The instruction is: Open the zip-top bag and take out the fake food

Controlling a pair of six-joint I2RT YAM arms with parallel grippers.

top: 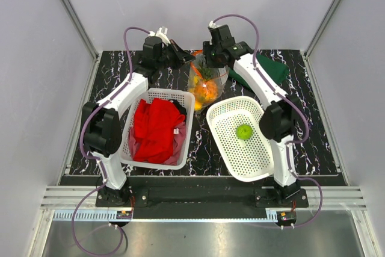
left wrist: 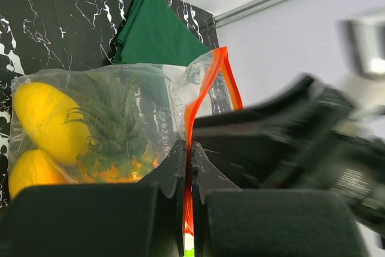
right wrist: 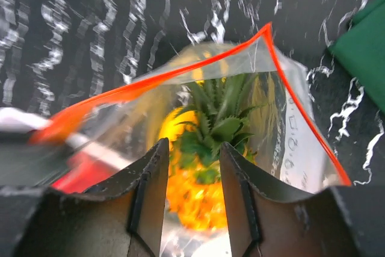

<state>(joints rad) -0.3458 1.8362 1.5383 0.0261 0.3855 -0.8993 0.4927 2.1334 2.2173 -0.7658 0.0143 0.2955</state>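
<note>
Red-orange rim of the zip-top bag (left wrist: pixel 180 91) sits clenched in left jaws, right jaws parted above pineapple (right wrist: pixel 213 126).

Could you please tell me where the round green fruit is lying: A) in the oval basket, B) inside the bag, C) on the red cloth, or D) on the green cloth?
A: the green fruit lies on the floor of the oval basket, well apart from the bag.

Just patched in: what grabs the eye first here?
The clear zip-top bag stands at the far middle of the table, mouth open, zip strip pinched by the left gripper. The right gripper hangs over the mouth, jaws apart, above the pineapple. One green fruit lies in the right white basket.
</note>
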